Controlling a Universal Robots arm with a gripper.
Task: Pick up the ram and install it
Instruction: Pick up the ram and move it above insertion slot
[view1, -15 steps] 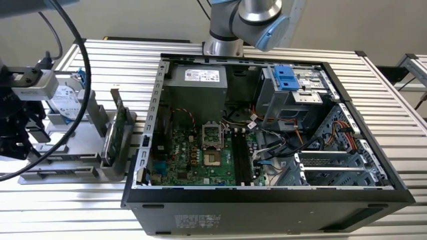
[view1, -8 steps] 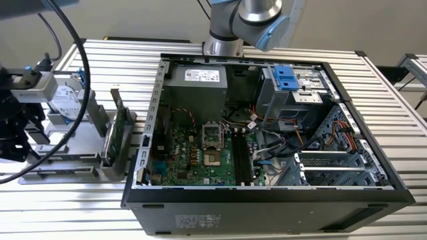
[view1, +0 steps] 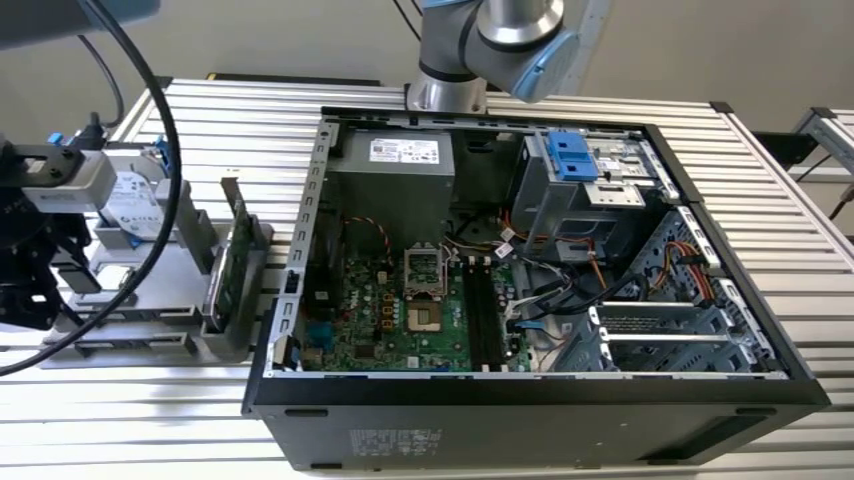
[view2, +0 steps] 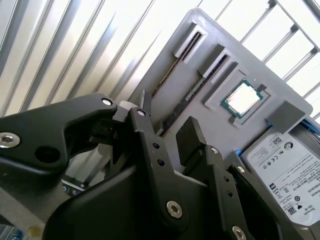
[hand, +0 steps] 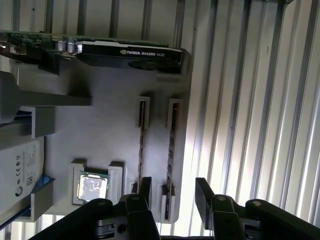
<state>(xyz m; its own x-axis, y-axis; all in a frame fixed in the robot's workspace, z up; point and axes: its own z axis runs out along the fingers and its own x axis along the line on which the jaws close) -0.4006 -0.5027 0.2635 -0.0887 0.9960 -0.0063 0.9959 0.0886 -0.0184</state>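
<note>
Gripper (hand: 174, 192), fingers apart, is positioned over the ram (hand: 172, 142) standing edgewise in the grey tray (hand: 100, 125) slot.

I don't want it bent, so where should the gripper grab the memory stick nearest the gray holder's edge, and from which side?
Pinch the memory stick across its flat faces, mid-length, coming straight down on its bare long edge. It stands on edge in the holder, ends in slots, so likely only that middle stretch is free. The open gripper is lined up astride it.
</note>
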